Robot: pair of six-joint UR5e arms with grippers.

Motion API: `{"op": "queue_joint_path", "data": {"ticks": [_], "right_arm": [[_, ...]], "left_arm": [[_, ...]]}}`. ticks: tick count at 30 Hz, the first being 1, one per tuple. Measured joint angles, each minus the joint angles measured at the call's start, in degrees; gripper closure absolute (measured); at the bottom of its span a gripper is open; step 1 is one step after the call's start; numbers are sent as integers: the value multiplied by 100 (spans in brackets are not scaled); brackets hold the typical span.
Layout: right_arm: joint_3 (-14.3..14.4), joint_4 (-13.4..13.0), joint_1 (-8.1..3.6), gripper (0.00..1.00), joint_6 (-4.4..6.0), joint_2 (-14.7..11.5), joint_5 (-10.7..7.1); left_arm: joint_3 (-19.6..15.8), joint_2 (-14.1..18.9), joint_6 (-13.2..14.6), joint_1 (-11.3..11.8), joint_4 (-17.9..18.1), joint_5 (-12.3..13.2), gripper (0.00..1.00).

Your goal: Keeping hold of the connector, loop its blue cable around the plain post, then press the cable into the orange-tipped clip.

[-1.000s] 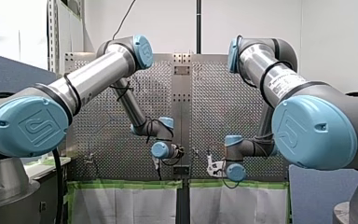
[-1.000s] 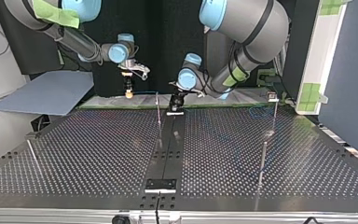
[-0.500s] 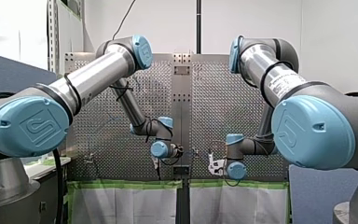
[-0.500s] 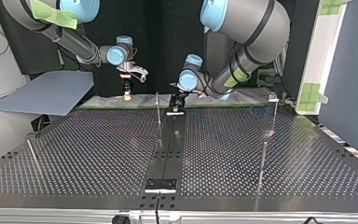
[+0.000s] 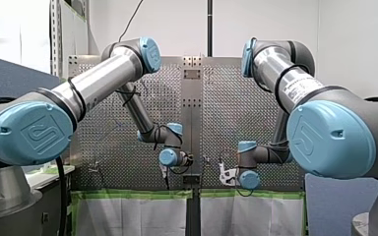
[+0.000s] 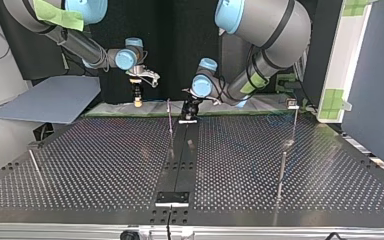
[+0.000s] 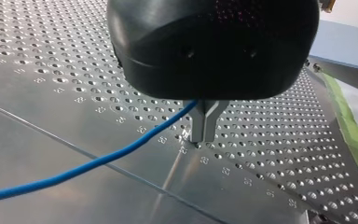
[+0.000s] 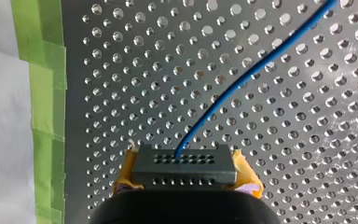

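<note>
In the right wrist view my right gripper is shut with its yellow pads on a dark grey connector. The blue cable leaves the connector and runs away over the perforated plate. My left gripper is black with metal fingers, shut, tips down on the plate. The blue cable reaches the base of those fingers; whether it is pinched there is hidden. In the top view my right gripper hangs at the far edge, my left gripper just beside a thin plain post.
More thin posts stand at the top view's right, and one leans at its left. Green tape marks the plate's edge beside the connector. A grey sheet lies off the table at the left.
My right wrist has shifted only slightly at the table's far edge. My left arm has stayed where it was, fingers still shut.
</note>
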Motion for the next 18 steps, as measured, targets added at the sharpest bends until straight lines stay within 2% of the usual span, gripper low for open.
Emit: {"op": "queue_joint_path", "data": {"ticks": [18], "right_arm": [[0,-2,7,100,-19,1,-23]], "left_arm": [[-4,0,78,0,-108,-41,100]]}}
